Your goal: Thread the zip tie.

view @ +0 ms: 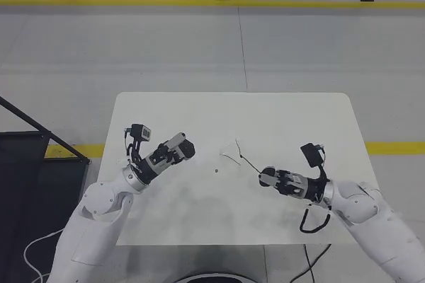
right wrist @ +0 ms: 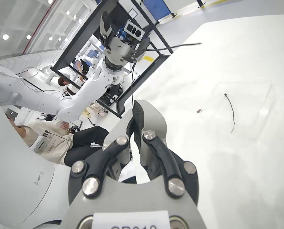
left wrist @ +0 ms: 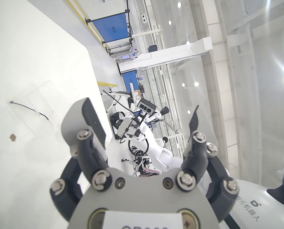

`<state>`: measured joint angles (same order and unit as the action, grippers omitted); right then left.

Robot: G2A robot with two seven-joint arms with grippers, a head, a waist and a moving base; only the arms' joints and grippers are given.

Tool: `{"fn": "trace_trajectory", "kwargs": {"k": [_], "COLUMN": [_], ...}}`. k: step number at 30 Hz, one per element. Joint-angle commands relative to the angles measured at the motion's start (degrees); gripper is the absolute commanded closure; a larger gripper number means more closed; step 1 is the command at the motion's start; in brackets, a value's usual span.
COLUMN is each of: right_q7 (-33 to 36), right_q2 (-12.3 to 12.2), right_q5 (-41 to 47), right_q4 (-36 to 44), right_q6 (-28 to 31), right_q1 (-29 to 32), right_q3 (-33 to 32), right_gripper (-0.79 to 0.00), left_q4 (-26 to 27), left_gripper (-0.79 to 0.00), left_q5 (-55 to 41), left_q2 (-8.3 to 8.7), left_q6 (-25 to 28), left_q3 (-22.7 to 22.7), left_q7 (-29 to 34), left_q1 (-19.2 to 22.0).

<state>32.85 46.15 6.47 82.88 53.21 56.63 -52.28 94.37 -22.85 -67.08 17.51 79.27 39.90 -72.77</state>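
My right gripper (view: 263, 177) (right wrist: 135, 110) is over the table's right middle, shut on a thin black zip tie (view: 251, 165) (right wrist: 132, 82) whose free length sticks out toward the table's centre. A second black zip tie (view: 239, 148) (left wrist: 25, 107) (right wrist: 230, 109) lies flat on a clear plastic bag (view: 230, 150) (right wrist: 249, 101) at the centre. My left gripper (view: 183, 148) (left wrist: 142, 107) is raised over the left part of the table, open, with nothing between its fingers (left wrist: 92, 117).
A small brown scrap (view: 217, 170) (left wrist: 12, 137) (right wrist: 199, 111) lies on the white table (view: 297, 120) near the bag. A black metal frame (view: 18, 113) and dark panel stand off the table's left edge. The far half of the table is bare.
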Motion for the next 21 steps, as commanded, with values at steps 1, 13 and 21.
{"fn": "trace_trajectory", "kwargs": {"k": [1, 13, 21], "right_q7": [0.42, 0.32, 5.13], "right_q2": [0.00, -0.86, 0.66], "right_q5": [-0.02, -44.34, -68.08], "right_q4": [0.01, 25.10, 34.79], "right_q6": [0.00, -40.76, -68.36], "right_q1": [0.00, 6.29, 9.66], "right_q3": [0.00, -2.94, 1.94], "right_gripper": [0.000, 0.000, 0.000], "left_q4": [0.00, 1.65, 1.65], "left_gripper": [-0.785, -0.785, -0.785], "left_q5": [0.00, -3.53, -3.53], "left_q2": [0.00, 0.21, 0.21], "left_q6": [0.00, -3.38, -3.38], "left_q3": [0.00, 1.57, 1.57], "left_q7": [0.00, 0.53, 0.53], "left_q1": [0.00, -0.66, -0.66]}}
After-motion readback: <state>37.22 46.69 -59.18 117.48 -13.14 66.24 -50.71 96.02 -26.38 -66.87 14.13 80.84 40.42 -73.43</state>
